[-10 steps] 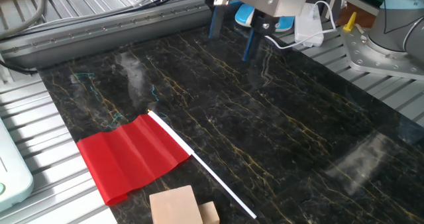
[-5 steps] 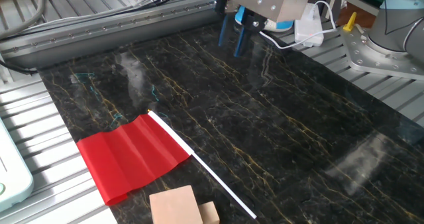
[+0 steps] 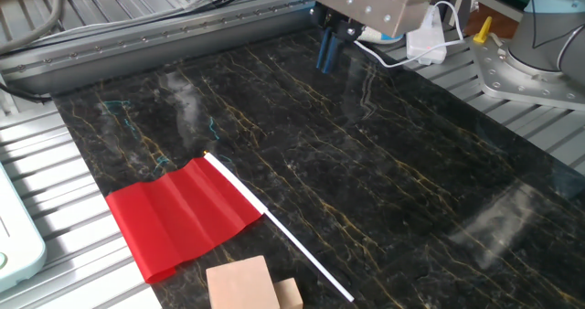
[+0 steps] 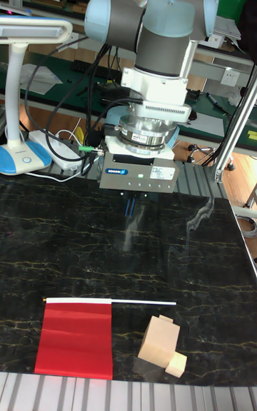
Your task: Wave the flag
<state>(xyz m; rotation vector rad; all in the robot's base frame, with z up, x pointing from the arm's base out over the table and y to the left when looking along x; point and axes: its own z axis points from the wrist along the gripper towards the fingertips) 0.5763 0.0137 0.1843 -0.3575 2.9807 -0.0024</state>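
Note:
The flag (image 3: 183,216) lies flat on the dark marble table (image 3: 393,190) at the front left, its red cloth rippled. Its thin white stick (image 3: 292,243) runs toward the front right. In the tall fixed view the flag (image 4: 75,340) lies near the front edge, with its stick (image 4: 143,302) along the cloth's far side. My gripper (image 3: 325,49) hangs over the table's back edge, far from the flag. Its blue fingers are pressed together with nothing between them. In the tall fixed view the gripper (image 4: 130,205) points straight down below the arm.
Pale wooden blocks (image 3: 245,285) sit at the front edge just right of the flag, also visible as blocks (image 4: 163,345) in the tall view. A white desk lamp (image 4: 21,158) and cables stand behind the table. A metal rail (image 3: 137,44) borders the back left.
The blue fingers, wide apart a second ago, have closed together on nothing. The gripper has shifted slightly right and down. The flag has not moved.

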